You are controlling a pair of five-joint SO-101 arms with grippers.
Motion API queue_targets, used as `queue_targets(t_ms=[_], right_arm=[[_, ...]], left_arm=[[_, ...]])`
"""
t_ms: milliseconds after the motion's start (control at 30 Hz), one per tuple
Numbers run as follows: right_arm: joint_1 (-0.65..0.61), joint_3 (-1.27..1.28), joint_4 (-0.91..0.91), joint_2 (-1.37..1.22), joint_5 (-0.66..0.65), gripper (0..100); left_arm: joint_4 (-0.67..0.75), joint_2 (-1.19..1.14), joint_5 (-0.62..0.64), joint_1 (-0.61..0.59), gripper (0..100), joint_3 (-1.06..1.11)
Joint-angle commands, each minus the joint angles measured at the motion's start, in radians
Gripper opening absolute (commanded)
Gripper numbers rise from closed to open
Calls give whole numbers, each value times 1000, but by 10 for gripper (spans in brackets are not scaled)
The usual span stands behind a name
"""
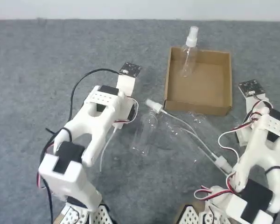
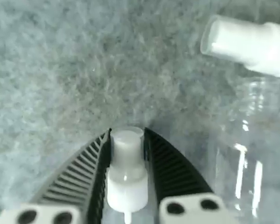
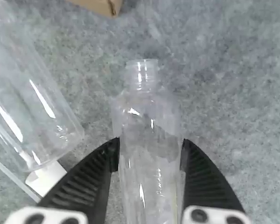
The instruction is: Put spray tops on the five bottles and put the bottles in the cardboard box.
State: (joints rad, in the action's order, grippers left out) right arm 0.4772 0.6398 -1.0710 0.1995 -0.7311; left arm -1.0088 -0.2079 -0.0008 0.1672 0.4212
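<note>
My left gripper is shut on a white spray top, held low over the grey carpet. Beside it lie a second spray top and a clear bottle. My right gripper is part open around an uncapped clear bottle with its open neck pointing away from the fingers. In the high view the cardboard box sits at the back right. One capped bottle lies in it, its top over the far wall. Several uncapped bottles lie in front of the box.
A spray top with a long dip tube lies across the loose bottles, and another top sits near the right arm's base. A further clear bottle lies close beside the one at my right gripper. Open carpet stretches to the far left.
</note>
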Motion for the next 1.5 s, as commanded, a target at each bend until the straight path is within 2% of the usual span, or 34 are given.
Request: queue_targets(t_ms=[0,100,267,400,667,933,1000,1233,1367,1467], right_arm=[[15,-18,4,53,-6,162],[15,-21,4,53,-5,171],[5,-23,4,53,-9,258],[-10,-63,4,41,-9,261],[-131,-118,-31,-42,-5,256],[-99,-143,36,-166,-5,255],[-81,-143,62,-196,-5,224],[-21,-149,76,-217,-12,6],[35,-213,35,-174,-5,5],[36,-276,-67,-77,-2,5]], left_arm=[[-101,252,-3,-25,9,-21],[-110,434,-5,-55,9,64],[-107,727,-69,-106,10,257],[-83,887,-72,-117,10,392],[48,953,-66,-118,11,568],[51,954,-69,-117,12,585],[51,954,-68,-117,12,585],[51,954,-66,-118,12,585],[52,961,-66,-118,12,579],[51,982,-69,-112,12,549]])
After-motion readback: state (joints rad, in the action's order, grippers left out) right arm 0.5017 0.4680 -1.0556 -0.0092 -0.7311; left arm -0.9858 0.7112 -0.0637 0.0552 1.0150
